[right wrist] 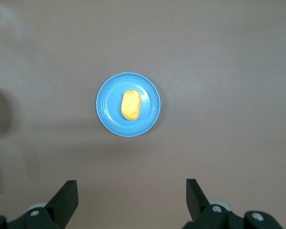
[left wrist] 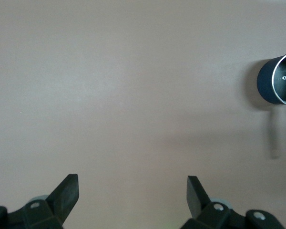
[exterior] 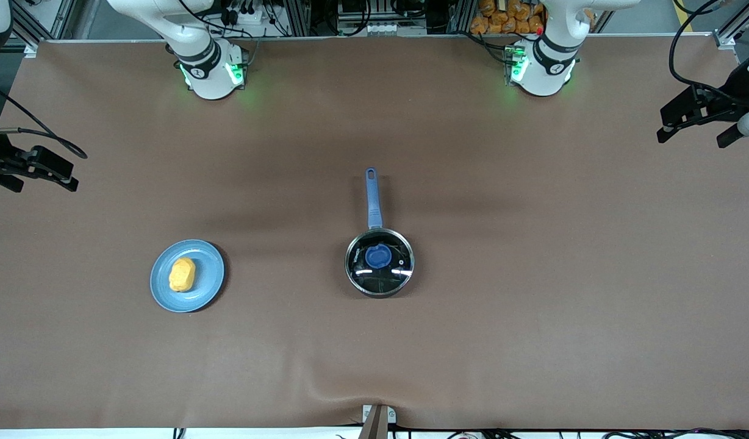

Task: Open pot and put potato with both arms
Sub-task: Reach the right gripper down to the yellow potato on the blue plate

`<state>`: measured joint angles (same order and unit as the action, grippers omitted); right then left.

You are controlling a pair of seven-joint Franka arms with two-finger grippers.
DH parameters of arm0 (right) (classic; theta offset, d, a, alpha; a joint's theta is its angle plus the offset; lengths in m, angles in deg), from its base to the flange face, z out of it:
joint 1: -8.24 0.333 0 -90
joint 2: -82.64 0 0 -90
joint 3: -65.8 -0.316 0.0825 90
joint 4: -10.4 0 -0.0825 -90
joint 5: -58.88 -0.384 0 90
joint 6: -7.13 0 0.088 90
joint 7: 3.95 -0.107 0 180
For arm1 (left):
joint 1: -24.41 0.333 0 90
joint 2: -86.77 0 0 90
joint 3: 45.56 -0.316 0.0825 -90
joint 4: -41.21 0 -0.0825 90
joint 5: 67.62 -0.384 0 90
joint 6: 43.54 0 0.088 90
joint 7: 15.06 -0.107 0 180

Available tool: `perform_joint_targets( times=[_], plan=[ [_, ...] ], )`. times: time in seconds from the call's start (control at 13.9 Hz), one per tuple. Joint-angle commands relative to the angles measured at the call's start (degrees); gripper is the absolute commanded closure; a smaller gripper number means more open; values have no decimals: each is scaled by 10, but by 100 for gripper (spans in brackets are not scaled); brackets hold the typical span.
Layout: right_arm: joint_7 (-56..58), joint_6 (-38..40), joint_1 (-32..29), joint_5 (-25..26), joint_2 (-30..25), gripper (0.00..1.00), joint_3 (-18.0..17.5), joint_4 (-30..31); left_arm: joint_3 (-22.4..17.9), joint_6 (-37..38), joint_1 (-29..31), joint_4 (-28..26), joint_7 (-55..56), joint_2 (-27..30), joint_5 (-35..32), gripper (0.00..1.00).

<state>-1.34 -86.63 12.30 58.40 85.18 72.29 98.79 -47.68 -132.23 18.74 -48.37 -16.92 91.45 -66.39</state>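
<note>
Nothing stands between our spread right fingers (right wrist: 69,196) and the potato (exterior: 182,274) on its blue plate (exterior: 208,285). Our left fingers (left wrist: 70,191), equally parted, hang above bare brown surface (exterior: 533,274), well apart from the lidded pot (exterior: 379,262).

The pot (exterior: 379,262) sits near the middle of the table — a small round black saucepan, upright, its glass lid (exterior: 380,261) on and closed, blue knob (exterior: 377,255) on top. Its long blue handle (exterior: 372,198) points toward the robots' bases. The potato (exterior: 182,274) — a yellow-orange oval lump — lies toward the right arm's end of the table, well apart from the pot.
</note>
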Motion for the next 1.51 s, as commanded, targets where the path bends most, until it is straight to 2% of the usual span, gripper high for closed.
perform_joint_targets(
  times=[0.0,0.36,0.57,0.86,1.44],
  plan=[
    [-12,-5,0,11,-13,0,-3,13,-1,-3,-2,4,8,0,-12,0],
    [-11,-5,5,9,-7,0,-3,17,-9,0,-1,1,10,-2,-12,0],
    [-12,-14,14,2,32,0,-3,18,-8,-1,12,7,8,-16,-3,0],
    [-6,-96,14,-8,96,0,-4,50,-8,-2,14,9,7,-18,-2,0],
    [-5,-240,11,-64,211,0,-4,115,-7,-1,11,8,9,-19,-2,0]
  ],
)
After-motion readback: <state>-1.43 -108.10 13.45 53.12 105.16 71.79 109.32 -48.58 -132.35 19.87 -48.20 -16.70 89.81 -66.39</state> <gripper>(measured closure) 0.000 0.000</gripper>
